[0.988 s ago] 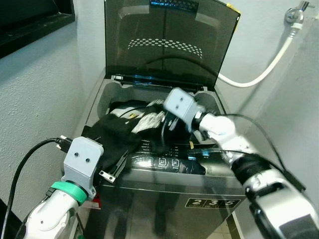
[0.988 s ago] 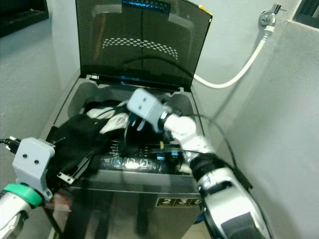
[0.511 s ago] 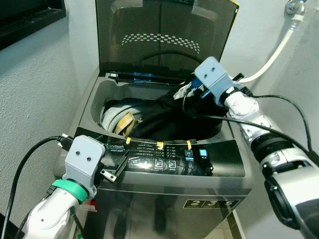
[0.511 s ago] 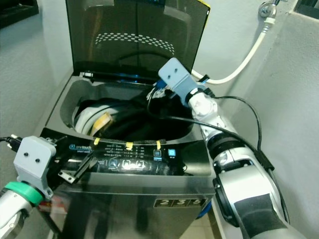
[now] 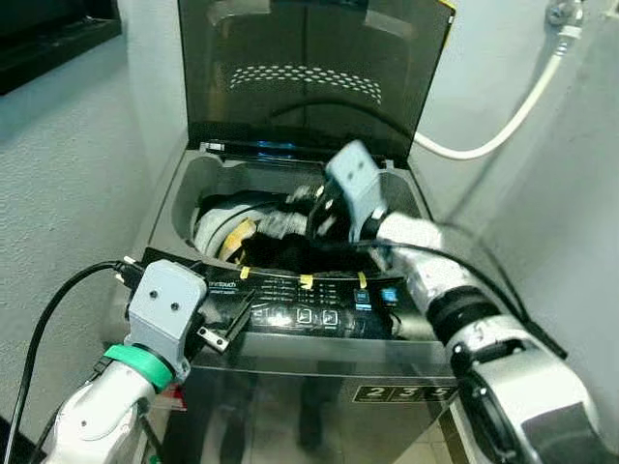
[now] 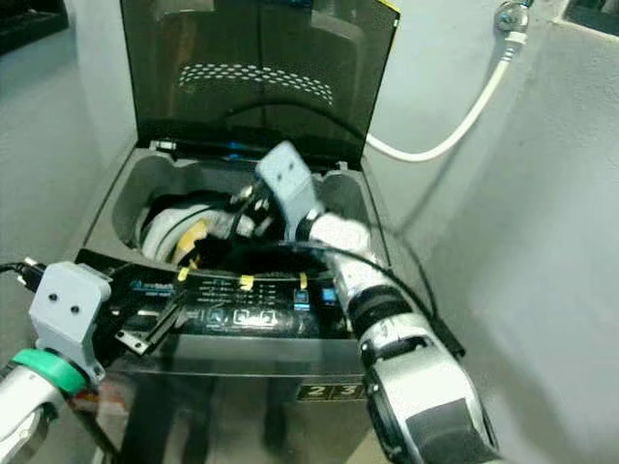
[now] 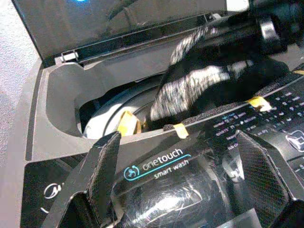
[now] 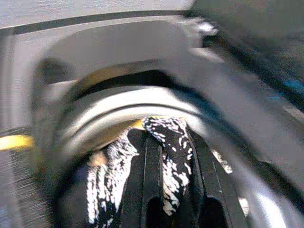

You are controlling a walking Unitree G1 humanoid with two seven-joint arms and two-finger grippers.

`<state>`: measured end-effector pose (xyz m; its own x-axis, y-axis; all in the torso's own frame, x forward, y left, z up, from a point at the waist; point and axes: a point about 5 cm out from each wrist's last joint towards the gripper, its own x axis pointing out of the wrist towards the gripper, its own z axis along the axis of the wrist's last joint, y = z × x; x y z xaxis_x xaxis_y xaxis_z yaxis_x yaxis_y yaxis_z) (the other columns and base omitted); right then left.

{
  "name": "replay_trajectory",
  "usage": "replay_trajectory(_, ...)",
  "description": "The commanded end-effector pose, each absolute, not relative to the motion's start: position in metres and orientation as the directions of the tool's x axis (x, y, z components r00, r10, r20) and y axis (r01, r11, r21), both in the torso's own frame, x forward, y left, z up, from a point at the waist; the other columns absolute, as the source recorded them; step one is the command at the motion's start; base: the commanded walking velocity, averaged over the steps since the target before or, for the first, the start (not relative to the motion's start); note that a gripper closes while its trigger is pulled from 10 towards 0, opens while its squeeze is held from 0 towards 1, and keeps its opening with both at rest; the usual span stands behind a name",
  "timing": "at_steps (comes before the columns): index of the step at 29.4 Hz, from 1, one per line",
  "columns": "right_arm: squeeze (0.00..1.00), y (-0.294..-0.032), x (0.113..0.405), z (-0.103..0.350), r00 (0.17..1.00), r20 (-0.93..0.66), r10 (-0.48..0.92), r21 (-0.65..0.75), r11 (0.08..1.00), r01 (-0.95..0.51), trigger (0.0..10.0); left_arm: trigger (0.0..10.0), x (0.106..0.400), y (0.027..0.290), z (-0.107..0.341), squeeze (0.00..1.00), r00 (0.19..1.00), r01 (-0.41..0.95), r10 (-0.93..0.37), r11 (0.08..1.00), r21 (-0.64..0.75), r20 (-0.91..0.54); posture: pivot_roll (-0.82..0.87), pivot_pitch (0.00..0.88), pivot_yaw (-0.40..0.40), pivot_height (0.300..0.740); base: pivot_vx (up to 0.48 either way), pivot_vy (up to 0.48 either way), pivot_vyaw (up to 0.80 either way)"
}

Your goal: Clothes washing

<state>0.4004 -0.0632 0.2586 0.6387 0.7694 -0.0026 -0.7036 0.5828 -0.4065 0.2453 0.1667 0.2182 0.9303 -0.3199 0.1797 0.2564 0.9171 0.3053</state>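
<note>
Two grippers are in view at a top-loading washing machine that stands in the middle of the left eye frame, its dark tinted lid raised upright against the wall at the top. The right gripper reaches from the lower right of the frame over the drum opening; in its wrist view the two black fingers are nearly closed, with a strip of black-and-white speckled cloth pinched between them. That cloth hangs at the mouth of the drum, above the dark clothes already lying inside against the pale inner ring. In the left eye view it shows as a blurred light patch just left of the grey wrist housing, centre frame.

The left gripper sits at the lower left of the left eye frame, in front of the machine's front left corner. Its wrist view shows both fingers spread wide apart with nothing between them, hovering over the glossy control panel near the "onetouch smart wash" label. Small yellow tape tabs mark the panel's back edge.

At upper right, a white hose curves down from a wall tap to behind the machine.
</note>
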Motion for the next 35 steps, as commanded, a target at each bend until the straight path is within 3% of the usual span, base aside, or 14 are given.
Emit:
replay_trajectory(1,0.0,-0.059,0.397,0.263,0.589,-0.001,0.808,-0.408,0.537,-0.738,0.0,10.0,0.247,0.166,0.213,0.0,0.932,0.277,-0.331,0.915,0.295,0.151,0.03,0.042,-0.027,0.74,0.0,0.0,0.0)
replay_trajectory(2,1.0,-0.058,0.397,0.262,0.586,-0.01,0.81,-0.419,0.529,-0.738,10.0,10.0,0.247,0.165,0.213,0.0,0.931,0.279,-0.333,0.914,0.294,0.151,0.03,0.039,-0.028,0.74,0.0,0.0,0.0)
replay_trajectory(12,1.0,-0.059,0.398,0.267,0.591,0.004,0.806,-0.385,0.547,-0.743,10.0,10.0,0.248,0.164,0.213,0.0,0.929,0.283,-0.336,0.914,0.292,0.152,0.02,0.031,-0.034,0.74,0.0,0.0,0.0)
replay_trajectory(13,0.0,-0.059,0.397,0.272,0.586,0.027,0.81,-0.329,0.561,-0.759,10.0,10.0,0.248,0.164,0.213,0.0,0.93,0.282,-0.335,0.914,0.292,0.153,0.02,0.025,-0.035,0.74,0.0,0.0,0.0)
replay_trajectory(20,0.0,-0.066,0.399,0.284,0.61,0.082,0.788,-0.269,0.607,-0.748,10.0,10.0,0.249,0.165,0.213,0.0,0.929,0.28,-0.335,0.914,0.295,0.158,0.02,0.012,-0.035,0.74,0.0,0.0,0.0)
replay_trajectory(23,0.0,-0.077,0.402,0.295,0.65,0.173,0.741,-0.202,0.672,-0.713,10.0,10.0,0.252,0.164,0.215,0.0,0.928,0.277,-0.334,0.915,0.292,0.165,0.03,0.006,-0.037,0.74,0.0,0.0,0.0)
replay_trajectory(26,0.0,-0.103,0.409,0.306,0.778,0.331,0.534,-0.01,0.826,-0.563,10.0,10.0,0.259,0.166,0.218,0.0,0.938,0.233,-0.298,0.92,0.315,0.176,0.05,0.0,-0.035,0.74,0.0,0.0,0.0)
replay_trajectory(27,0.0,-0.103,0.409,0.306,0.778,0.331,0.534,-0.01,0.826,-0.563,10.0,10.0,0.259,0.166,0.218,0.0,0.938,0.233,-0.298,0.92,0.315,0.176,0.05,0.0,-0.035,0.74,0.0,0.0,0.0)
replay_trajectory(30,0.0,-0.128,0.407,0.274,0.877,0.343,0.337,0.11,0.913,-0.394,10.0,10.0,0.278,0.168,0.227,0.0,0.959,0.166,-0.216,0.953,0.254,0.182,0.06,0.0,-0.025,0.74,0.0,0.0,0.0)
replay_trajectory(35,0.0,-0.131,0.392,0.24,0.896,0.328,0.299,0.134,0.924,-0.358,10.0,10.0,0.285,0.162,0.234,0.0,0.951,0.172,-0.228,0.951,0.257,0.209,0.04,0.0,-0.021,0.74,0.0,0.0,0.0)
